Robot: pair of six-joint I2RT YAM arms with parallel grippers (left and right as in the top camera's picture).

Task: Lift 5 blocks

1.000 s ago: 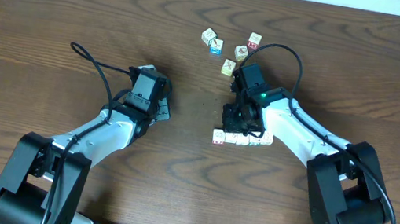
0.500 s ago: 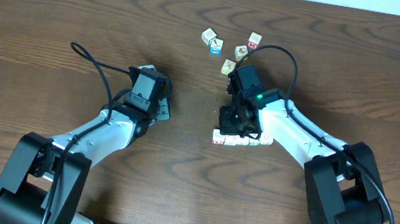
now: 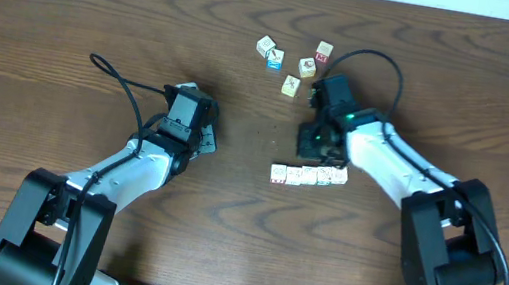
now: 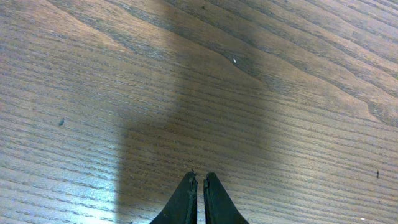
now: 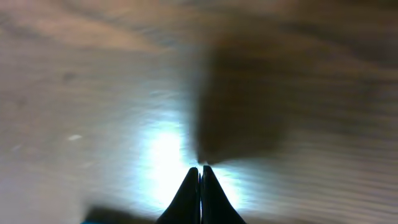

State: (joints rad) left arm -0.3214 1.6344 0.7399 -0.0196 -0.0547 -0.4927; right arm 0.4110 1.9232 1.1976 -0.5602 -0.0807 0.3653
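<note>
Fingers, overhead: the left gripper [image 3: 202,141] is clenched on nothing and lies low over bare tabletop [image 3: 73,4], which is dark brown wood with a wavy grain. Its white-and-black arm runs back to the near left corner, with a black cable [image 3: 122,82] looping above it. The right gripper [image 3: 319,152] is also clenched and empty, pointing toward the near edge. Its arm bends in from the near right. The blocks [image 3: 309,176] are small cream cubes with faint red and green prints. They lie side by side in a straight row just in front of the right gripper. From this view I cannot tell whether the fingers touch the row. The loose cubes [image 3: 290,85] sit scattered beyond the right wrist, well apart from the row. One has a blue face and one a red face.

Left wrist: two dark tapered fingers [image 4: 184,202] are pressed nearly together, with only a thin slit between them, and their bases are cut off by the frame. Sharp wood grain and a broad shadow lie ahead of them. No blocks are in view.

Right wrist: the picture is badly blurred. The fingers [image 5: 189,199] are pressed together over a bright glare patch, beside a dark shadow on the wood. The blocks are not visible here.
</note>
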